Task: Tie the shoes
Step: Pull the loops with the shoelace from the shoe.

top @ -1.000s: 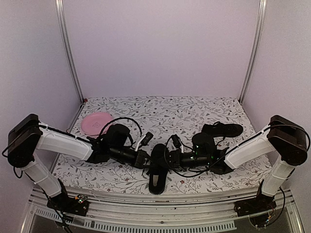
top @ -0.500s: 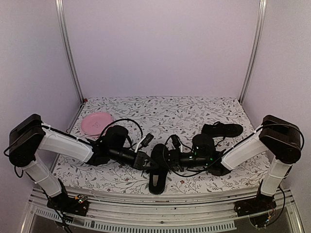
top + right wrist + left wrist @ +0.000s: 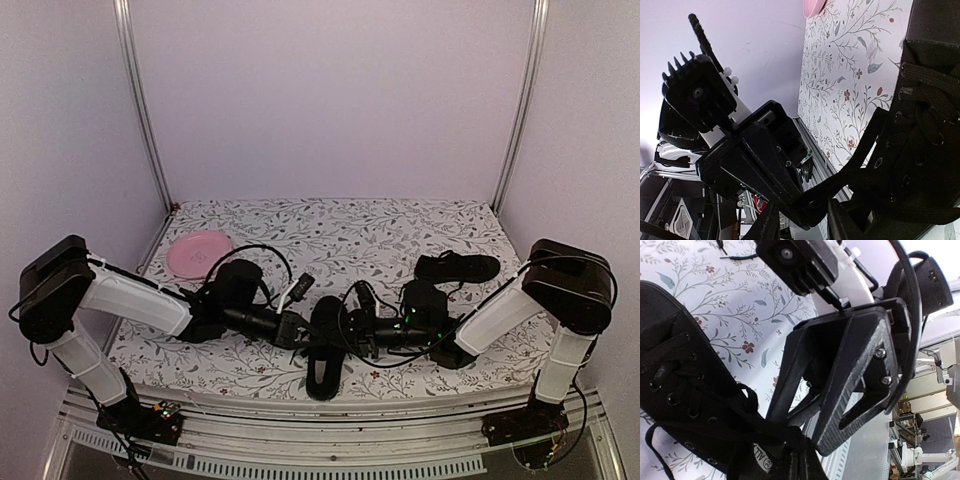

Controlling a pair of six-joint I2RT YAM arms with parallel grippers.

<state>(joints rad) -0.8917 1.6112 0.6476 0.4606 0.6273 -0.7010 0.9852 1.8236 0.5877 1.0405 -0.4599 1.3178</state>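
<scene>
Left wrist: "ALL" on shoe

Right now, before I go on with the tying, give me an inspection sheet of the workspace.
Surface: floral table cover, lying flat, no spill seen.
Job's things: near shoe at the front centre between the grippers, laces loose, no bow seen; far shoe lies apart at the right rear.
Clutter: pink plate at the left rear, apart from both shoes.
Grippers: left gripper shut on a lace of the near shoe; right gripper open, close against the left one.
Cables: black cable arches over the left arm's wrist; no snag on the shoes seen.
Surroundings: plain pale walls, metal posts; shelving and other equipment seen beyond.
</scene>
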